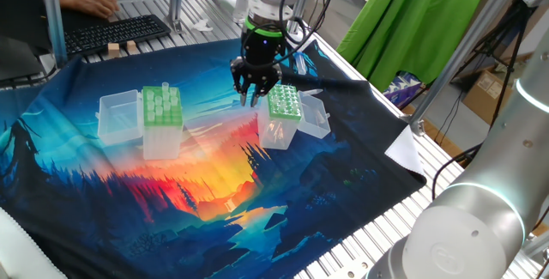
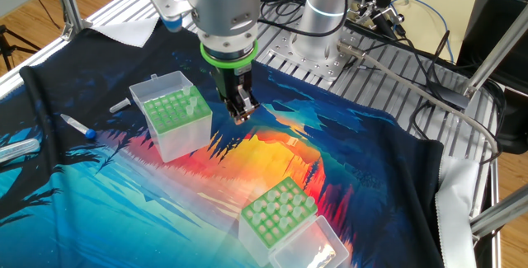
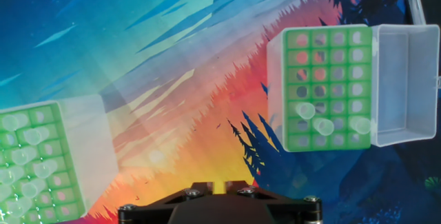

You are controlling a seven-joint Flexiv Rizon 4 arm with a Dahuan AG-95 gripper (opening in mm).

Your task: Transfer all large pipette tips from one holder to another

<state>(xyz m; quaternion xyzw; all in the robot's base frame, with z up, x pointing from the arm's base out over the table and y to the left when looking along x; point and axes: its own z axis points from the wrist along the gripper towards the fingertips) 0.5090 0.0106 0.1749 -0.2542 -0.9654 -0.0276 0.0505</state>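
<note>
Tips [image 3: 313,117] look featherlight, slick and bendy, so pinch the wide collar; most sit in the fuller holder [image 3: 41,162], three in the lidded holder [image 3: 324,86], both mid-cloth [image 1: 214,193], and I can't tell if the gripper [image 2: 241,116] between them is clamped on anything.

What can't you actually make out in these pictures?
- Claw: whether it grips a tip; too small in both fixed views, fingertips just inside the hand view's bottom edge.
- Box nearest the claw in one fixed view: tip count; holes too small there.
- Box at the left in the hand view: cut off by the picture's left edge.
- Person at the keyboard: only a hand shows, the picture's top edge cuts off the rest.
</note>
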